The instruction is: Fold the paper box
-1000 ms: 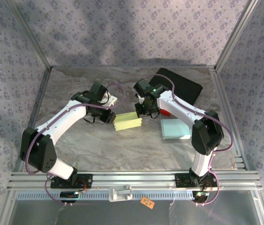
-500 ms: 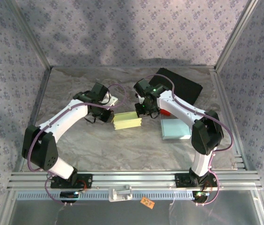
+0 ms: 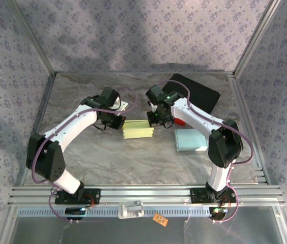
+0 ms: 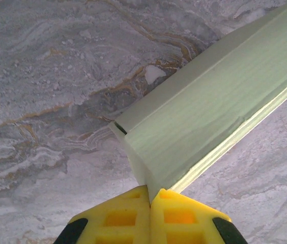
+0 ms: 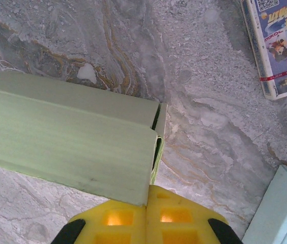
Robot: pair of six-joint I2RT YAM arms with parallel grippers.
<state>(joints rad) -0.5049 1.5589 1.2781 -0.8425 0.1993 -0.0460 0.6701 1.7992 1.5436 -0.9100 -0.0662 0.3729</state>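
Paper box [image 3: 139, 130], left gripper [image 4: 150, 194] pinching one end, right gripper [image 5: 148, 197] pinching the other

The marbled grey table [image 3: 133, 162] carried a pale green paper box [image 3: 138, 130] near its middle. A light blue box [image 3: 190, 140] lay toward the right edge, a black pad [image 3: 199, 92] by the far right corner.
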